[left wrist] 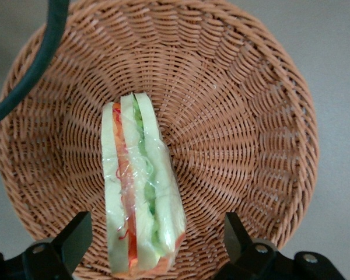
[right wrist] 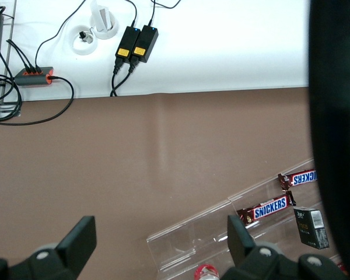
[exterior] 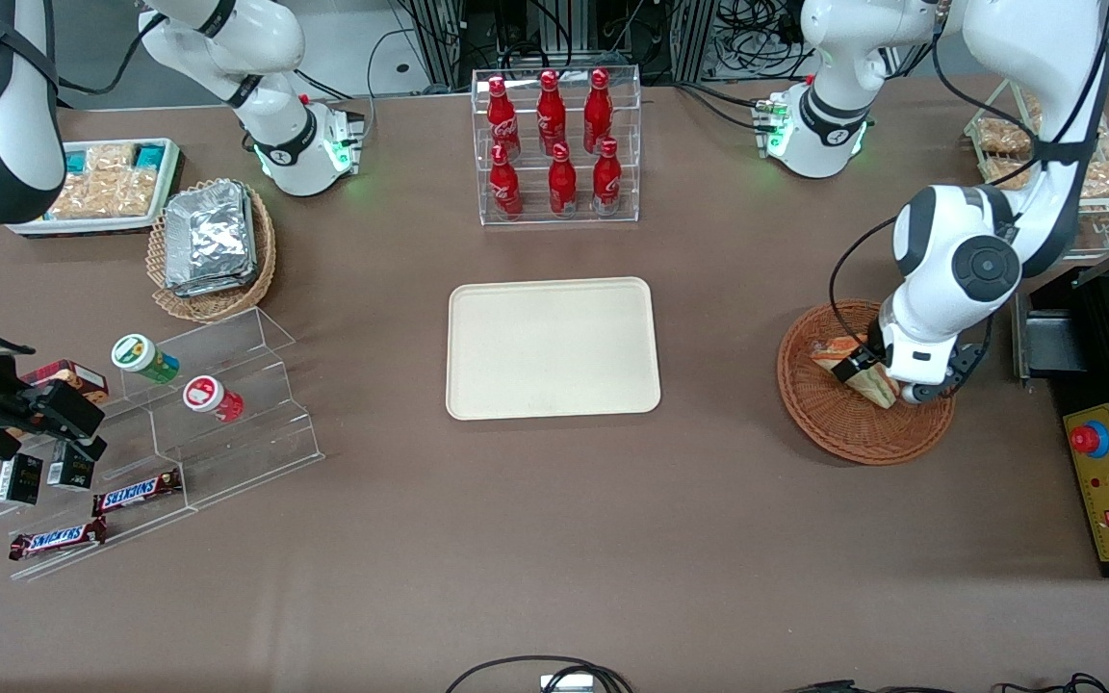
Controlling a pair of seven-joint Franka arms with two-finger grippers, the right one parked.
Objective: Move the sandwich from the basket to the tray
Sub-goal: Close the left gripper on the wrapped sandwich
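Clear-wrapped sandwich [left wrist: 141, 192] between open end effector [left wrist: 157, 239] fingers.

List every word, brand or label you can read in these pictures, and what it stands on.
"SNICKERS": candy bar on the clear stand.
"SNICKERS": second bar, nearer the front camera.
Red bottles: white script, unreadable.
Black boxes: print too small.
Sandwich, basket, tray, open pincer over the basket: none.

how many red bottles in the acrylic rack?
6, all upright in the clear rack: three on the upper tier, three on the lower. None look hidden. Claw is open around the sandwich in the basket.
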